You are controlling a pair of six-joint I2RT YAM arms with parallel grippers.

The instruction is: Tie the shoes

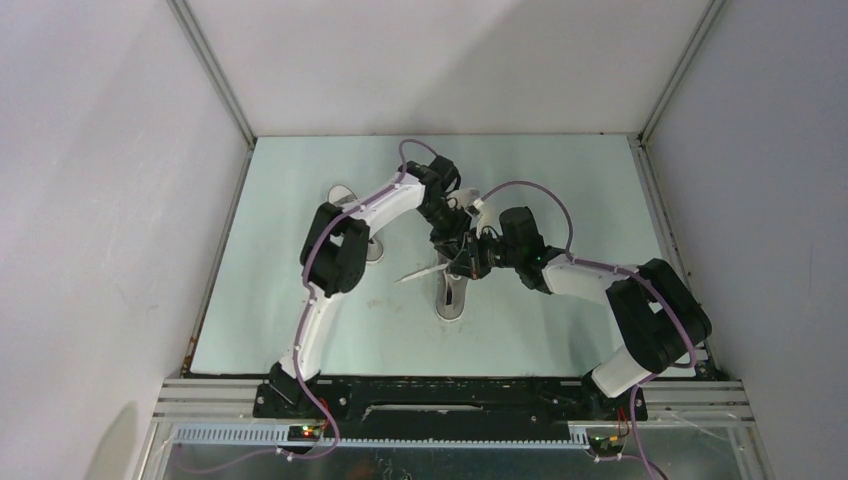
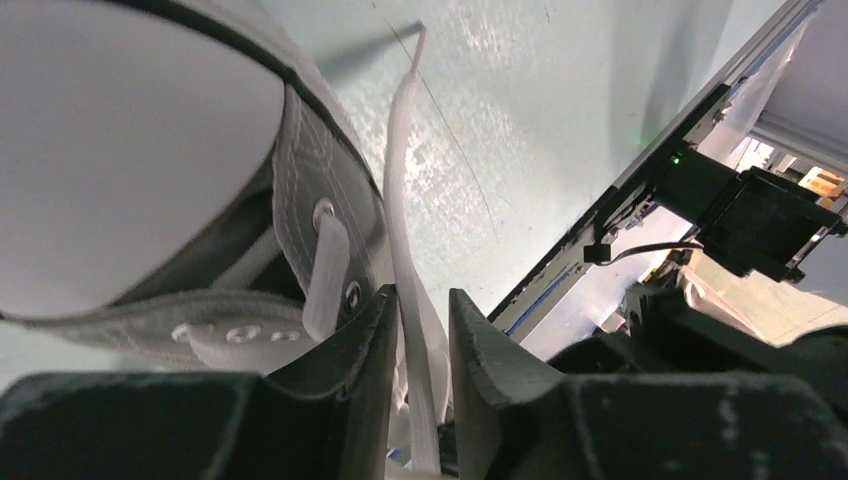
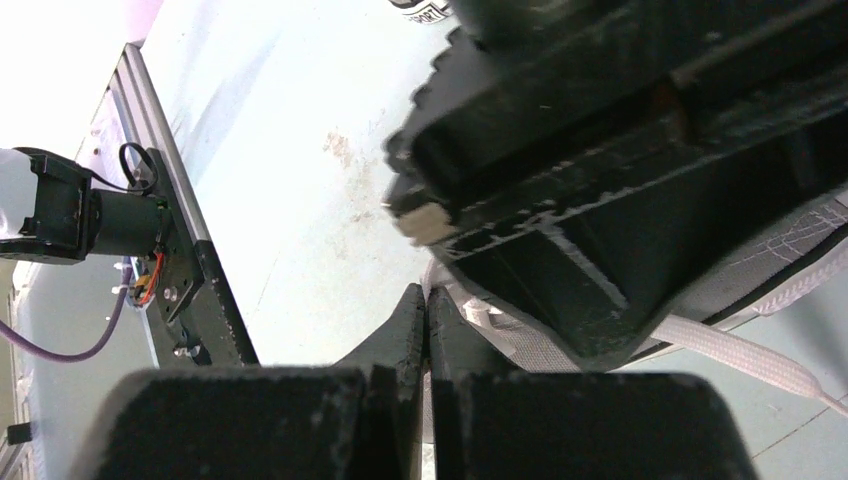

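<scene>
One grey shoe lies mid-table with both grippers over its laced top. My left gripper stands open, its jaws straddling a white lace without pinching it, next to the grey canvas and eyelets. My right gripper is shut, a thin strip of white lace showing between its fingers. The left gripper's black body fills the right wrist view above the shoe's canvas. One lace end trails left on the mat. The second shoe lies partly hidden under the left arm.
The pale green mat is ringed by white enclosure walls and aluminium posts. A black and metal rail with the arm bases runs along the near edge. That rail also shows in the wrist views.
</scene>
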